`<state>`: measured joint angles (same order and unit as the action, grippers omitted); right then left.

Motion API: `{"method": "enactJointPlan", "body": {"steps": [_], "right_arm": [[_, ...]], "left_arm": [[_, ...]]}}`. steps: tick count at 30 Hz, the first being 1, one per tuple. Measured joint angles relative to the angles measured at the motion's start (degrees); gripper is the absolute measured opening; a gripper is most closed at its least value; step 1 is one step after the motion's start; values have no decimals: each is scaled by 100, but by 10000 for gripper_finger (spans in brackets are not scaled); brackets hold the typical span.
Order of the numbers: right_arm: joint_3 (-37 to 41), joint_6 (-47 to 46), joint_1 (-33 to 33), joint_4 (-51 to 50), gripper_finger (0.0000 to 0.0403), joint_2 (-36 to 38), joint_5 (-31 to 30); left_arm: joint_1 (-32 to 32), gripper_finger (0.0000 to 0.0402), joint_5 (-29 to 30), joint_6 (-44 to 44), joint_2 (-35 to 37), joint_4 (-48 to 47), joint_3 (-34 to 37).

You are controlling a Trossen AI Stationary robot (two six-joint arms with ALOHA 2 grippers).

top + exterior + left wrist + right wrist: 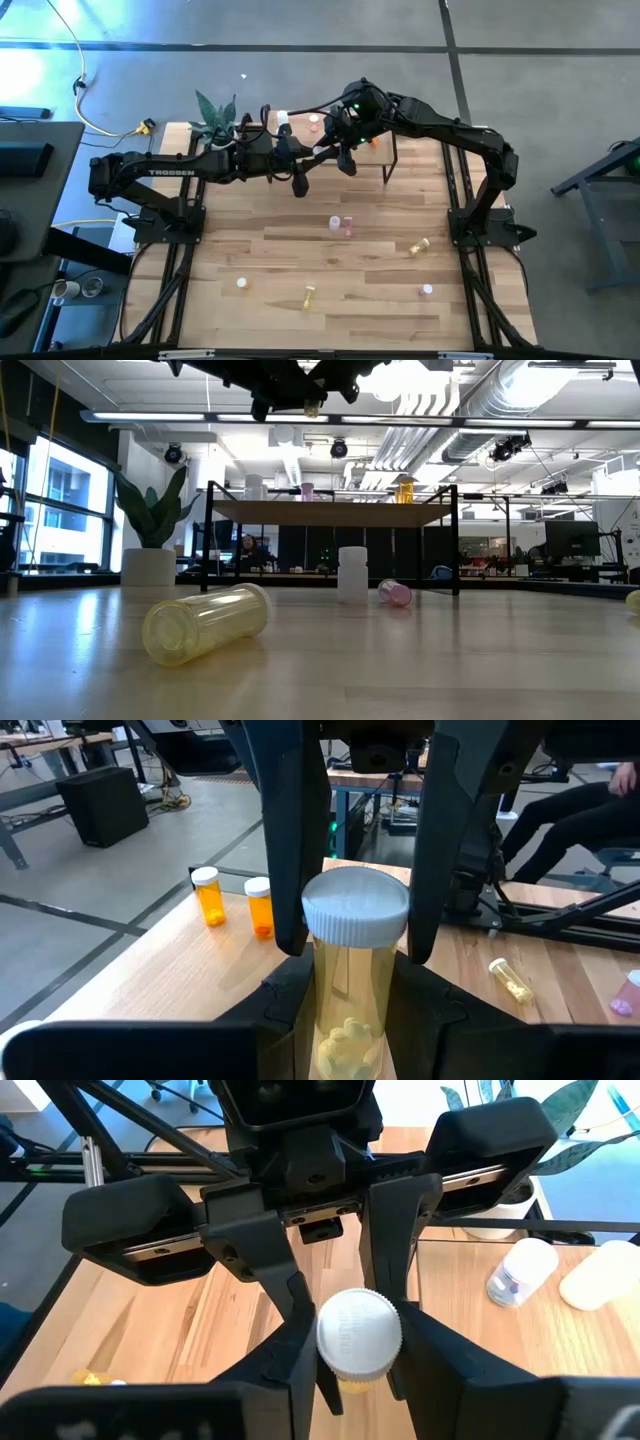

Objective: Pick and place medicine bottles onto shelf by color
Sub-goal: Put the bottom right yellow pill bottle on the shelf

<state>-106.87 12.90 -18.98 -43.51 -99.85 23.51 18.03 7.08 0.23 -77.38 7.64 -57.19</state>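
A pale yellow bottle (352, 990) with a white cap hangs in the air above the shelf (330, 513), held between both grippers. My left gripper (350, 1020) is shut on its body. My right gripper (358, 1355) comes from the opposite side and is shut on its cap. In the low view the bottle (312, 407) shows high up under the two arms. Two orange bottles (232, 902) stand on the shelf board, and two white ones (555, 1275) are there too. My left gripper pinches the bottle's clear yellow body (340, 975) below the cap between its two fingers, coming almost level from the table's left side. The bottle is lifted clear. My right gripper has its two fingers (290, 850) on opposite sides of the white cap (358, 1332), slanting down from the right.
Loose bottles lie on the table in front of the shelf: a yellow one (205, 622) on its side near the front, a white one (352, 573) upright, a pink one (395, 593) lying. More are scattered (418, 246) toward the near edge. A potted plant (215, 115) stands at the far left.
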Motion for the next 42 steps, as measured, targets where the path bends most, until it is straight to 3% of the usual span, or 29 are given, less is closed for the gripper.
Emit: {"method": "enactJointPlan", "body": {"steps": [18,25,42], "right_arm": [[0,-69,0,33,99,11,-109],[0,-250,-2,-66,99,13,-631],[0,-1424,-501,-88,99,36,-1391]], "left_arm": [[-6,158,97,-85,115,-17,-2],[-8,189,518,97,331,-405,-2],[123,192,1333,808,1104,-701,-2]]}}
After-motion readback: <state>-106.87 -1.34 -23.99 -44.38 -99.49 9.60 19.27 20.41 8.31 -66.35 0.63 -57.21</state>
